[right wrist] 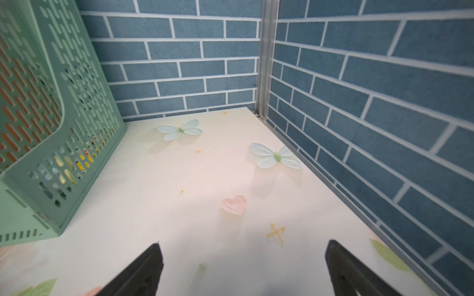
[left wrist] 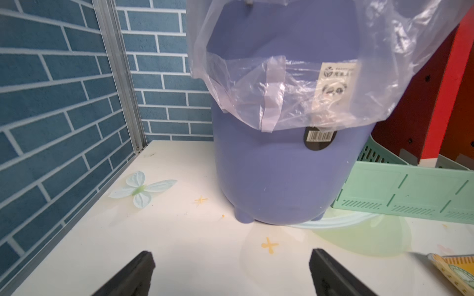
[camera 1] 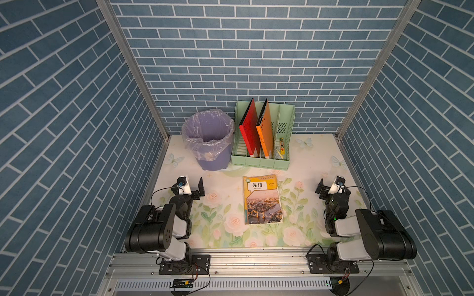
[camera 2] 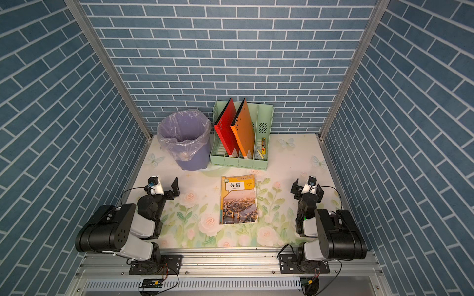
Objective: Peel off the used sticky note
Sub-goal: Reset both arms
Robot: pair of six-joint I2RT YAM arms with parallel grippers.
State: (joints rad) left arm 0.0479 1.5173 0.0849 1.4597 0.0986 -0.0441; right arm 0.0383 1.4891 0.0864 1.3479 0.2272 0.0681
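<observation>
Two bulky things stand side by side at the back: a purple waste bin [camera 1: 214, 159] with a clear liner folded over its rim, straight ahead of the left arm, and just beside it a mint-green file rack [camera 1: 260, 164] with slotted walls. A red folder [camera 1: 250, 130] and an orange folder [camera 1: 266, 130] lean in the rack's middle compartments, both tilted toward the bin, and a few small yellow stationery pieces [camera 1: 282, 144] lie in the end compartment on the right arm's side. Nearer the arms and roughly midway between them, an English textbook [camera 1: 263, 202] lies closed and flat, cover up, just in front of the rack. Where the sticky note sits cannot be told from these views. The left pincer [left wrist: 232, 256] has its jaws spread wide with nothing between them, low over bare surface facing the bin. The right pincer [right wrist: 243, 246] is equally wide and empty, aimed at the far corner with the rack off to one side. Neither touches the book. The tabletop [camera 1: 307, 159] is pale, printed with roses, leaves and blue butterflies. Blue brick-pattern walls [camera 1: 230, 64] close in three sides, joined by aluminium posts [camera 1: 133, 69], and both arms are bolted to a metal rail [camera 1: 256, 258] along the front edge.
</observation>
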